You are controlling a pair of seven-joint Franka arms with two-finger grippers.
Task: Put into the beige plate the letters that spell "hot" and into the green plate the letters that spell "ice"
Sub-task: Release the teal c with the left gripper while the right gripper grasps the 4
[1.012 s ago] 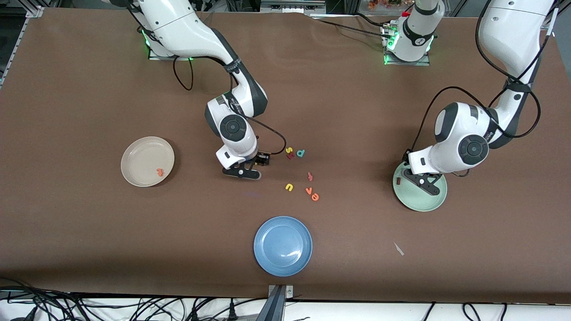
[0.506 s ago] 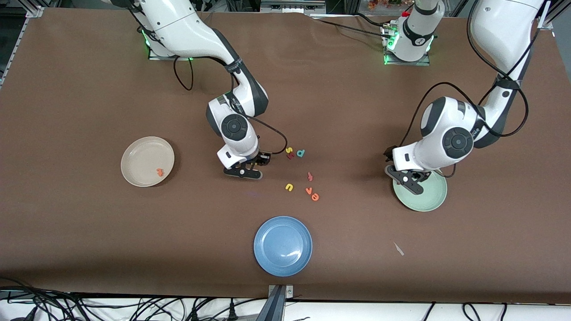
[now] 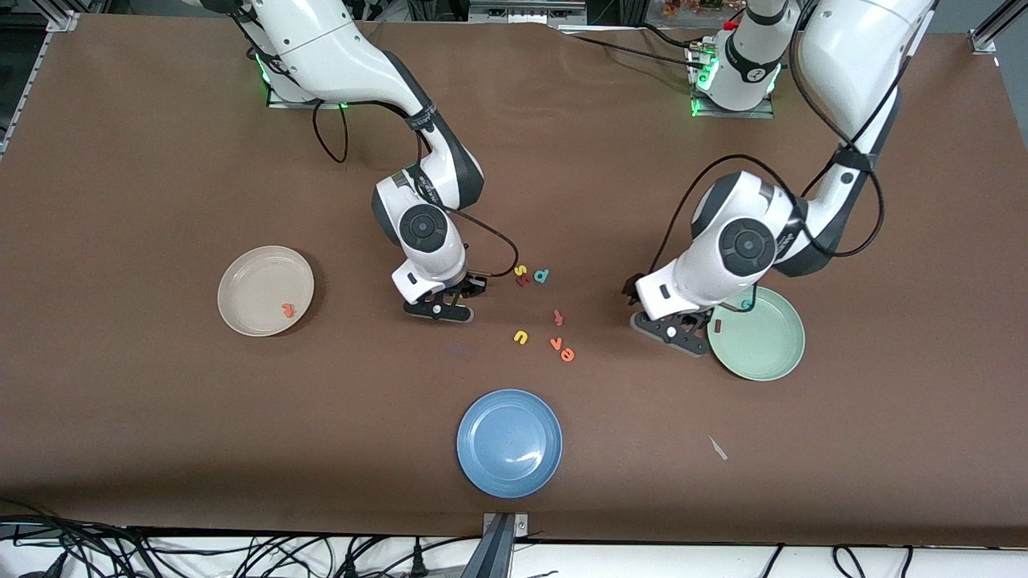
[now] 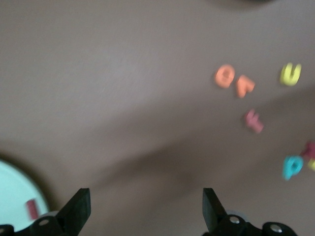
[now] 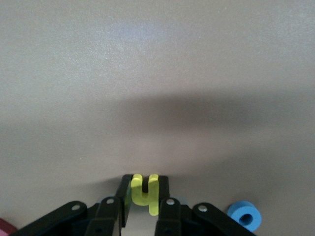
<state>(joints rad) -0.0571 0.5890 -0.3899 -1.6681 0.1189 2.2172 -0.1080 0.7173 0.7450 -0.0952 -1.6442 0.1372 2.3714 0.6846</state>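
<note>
My right gripper [image 5: 143, 206] is pinched on the yellow "h" [image 5: 144, 193] mid-table, the blue "o" [image 5: 244, 215] beside it. Next I judge it must lift and carry to the beige plate [image 3: 249, 273], which holds the orange "t" [image 3: 287, 308]. My left gripper [image 4: 145, 209], fingers wide, hovers beside the green plate [image 3: 771, 353], which holds the red "i" [image 3: 717, 326].

Brown matte table [image 3: 161, 417], black cables [image 3: 241, 554] along its near white edge, metal framing at corners.
</note>
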